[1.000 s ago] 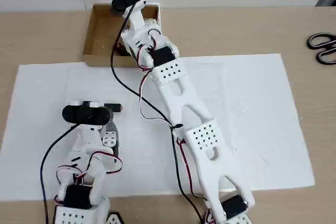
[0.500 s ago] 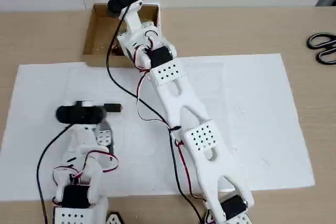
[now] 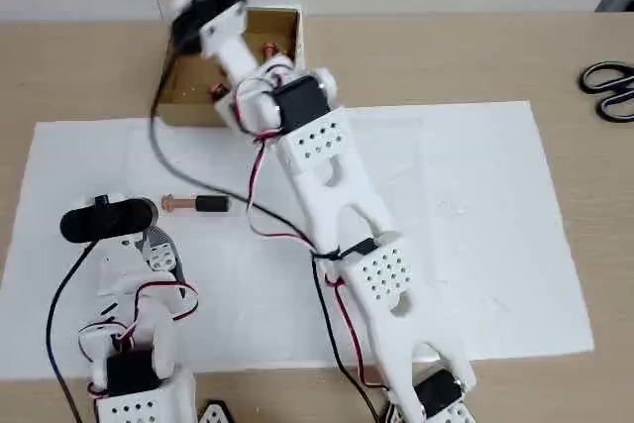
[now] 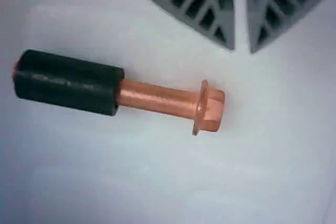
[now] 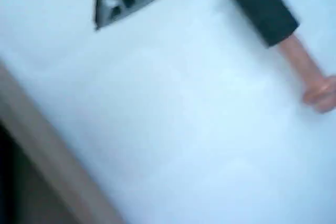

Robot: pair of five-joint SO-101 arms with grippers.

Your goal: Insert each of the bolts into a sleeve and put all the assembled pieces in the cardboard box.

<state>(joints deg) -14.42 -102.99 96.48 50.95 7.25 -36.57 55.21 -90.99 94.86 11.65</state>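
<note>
A copper bolt [image 4: 173, 100] with a black sleeve [image 4: 65, 82] on its shank lies flat on the white paper [image 3: 446, 205]; the same piece [image 3: 196, 204] shows in the high view and the right wrist view [image 5: 262, 9]. My left gripper [image 4: 240, 45] sits just beside the bolt's head, shut, with nothing between its fingertips; from above the left gripper [image 3: 157, 247] is below and left of the piece. My right gripper [image 3: 230, 106] hangs at the cardboard box's [image 3: 183, 96] near wall. Copper pieces [image 3: 267, 50] lie inside the box.
The right arm [image 3: 337, 185] stretches diagonally across the paper from the near edge to the box. Scissors [image 3: 609, 89] lie at the far right on the bare wooden table [image 3: 446, 56]. Black cables trail from both arms.
My left arm has drawn back to the left, uncovering the sleeved bolt, which stays on the paper. The right arm's wrist has swung left over the box.
</note>
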